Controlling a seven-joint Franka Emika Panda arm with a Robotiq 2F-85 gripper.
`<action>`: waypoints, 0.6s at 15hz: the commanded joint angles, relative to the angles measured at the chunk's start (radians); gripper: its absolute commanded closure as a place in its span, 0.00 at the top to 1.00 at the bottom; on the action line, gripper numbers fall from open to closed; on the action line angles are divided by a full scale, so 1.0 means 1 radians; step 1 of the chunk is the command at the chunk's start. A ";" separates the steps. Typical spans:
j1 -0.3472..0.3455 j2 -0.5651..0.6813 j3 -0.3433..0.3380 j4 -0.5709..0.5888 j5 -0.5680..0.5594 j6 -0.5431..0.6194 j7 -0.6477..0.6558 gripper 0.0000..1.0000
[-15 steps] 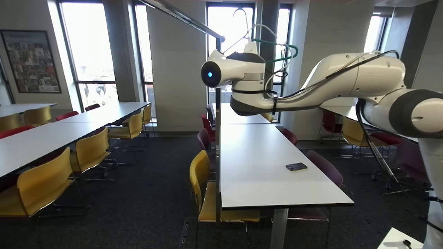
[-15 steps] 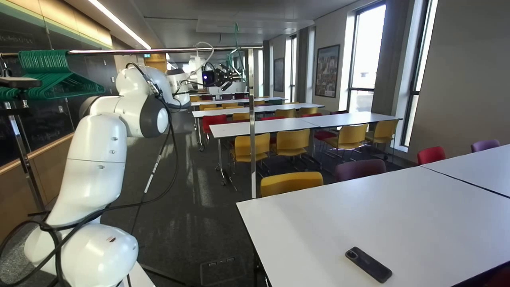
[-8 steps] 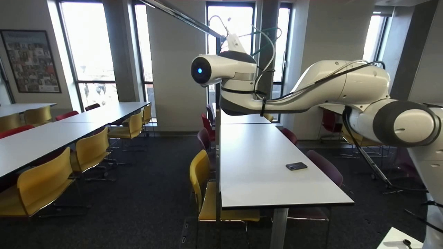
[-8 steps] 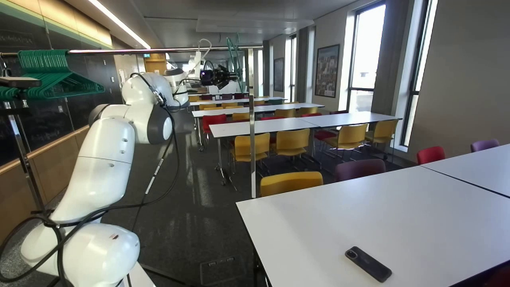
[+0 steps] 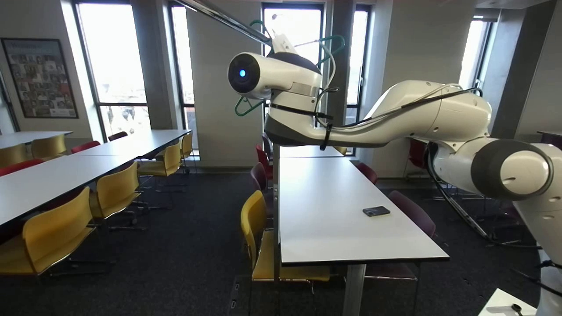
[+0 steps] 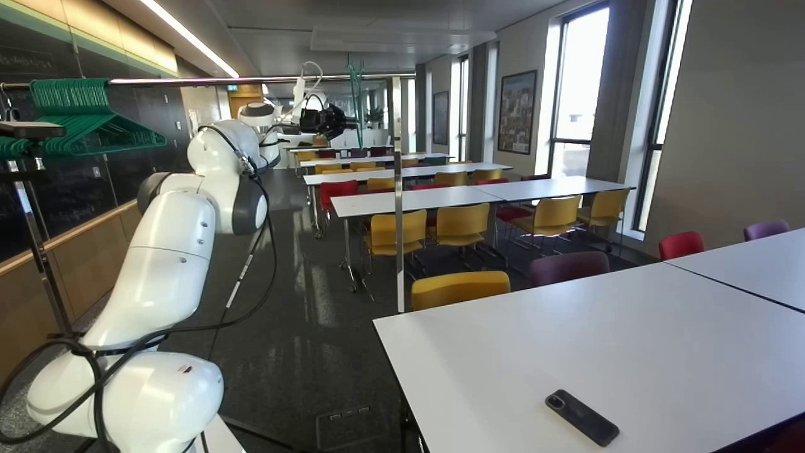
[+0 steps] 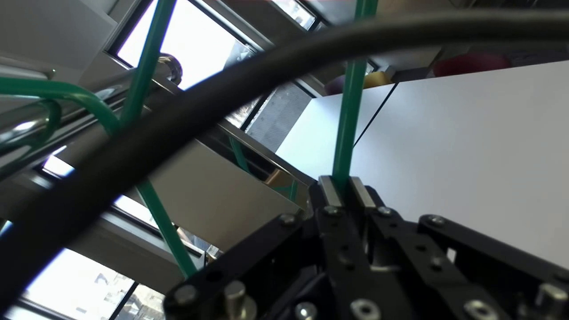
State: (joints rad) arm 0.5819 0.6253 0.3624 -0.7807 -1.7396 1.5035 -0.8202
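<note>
Bunch of green hangers (image 6: 69, 94): on the metal rail (image 6: 220, 81), at the left in an exterior view. White arm (image 6: 166, 251): one, bent, reaching out toward the rail's other end. Claw (image 7: 342, 189): one; I have it clenched on the straight bar of the held hanger (image 7: 346, 133), a black cable (image 7: 222, 94) crossing my wrist view in front. Held hanger: green, raised at the rail's end away from the bunch, nearly edge-on in an exterior view; its hook (image 7: 66, 90) shows against the rail, though from here I cannot tell whether it loops over or only passes in front. Change since a second ago: wrist (image 5: 287, 79) and hanger sit farther left in both exterior views, and in an exterior view a hanger corner shows below the wrist where none does earlier. What that means, by my judgement: the hook now overlaps the rail's line rather than lying past its tip, with my grip intact. Upright post (image 6: 399, 239): one, near the hanger, to its right there. Yellow chair (image 6: 459, 289): one of several, beside the surface (image 6: 503, 352). Surface: white, carrying one dark phone (image 6: 582, 416), unmoved and well apart from the claw.
</note>
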 commanded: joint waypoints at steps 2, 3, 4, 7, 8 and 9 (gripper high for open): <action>0.036 -0.015 -0.079 -0.039 0.078 0.031 0.067 0.03; 0.042 -0.014 -0.092 -0.047 0.085 0.029 0.080 0.03; 0.056 -0.013 -0.117 -0.052 0.089 0.029 0.095 0.03; 0.089 -0.010 -0.168 -0.065 0.099 0.028 0.123 0.03; 0.097 -0.009 -0.180 -0.069 0.101 0.027 0.133 0.03; 0.103 -0.008 -0.188 -0.073 0.105 0.027 0.140 0.03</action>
State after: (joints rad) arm 0.6605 0.6336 0.2179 -0.8133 -1.6621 1.5048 -0.6886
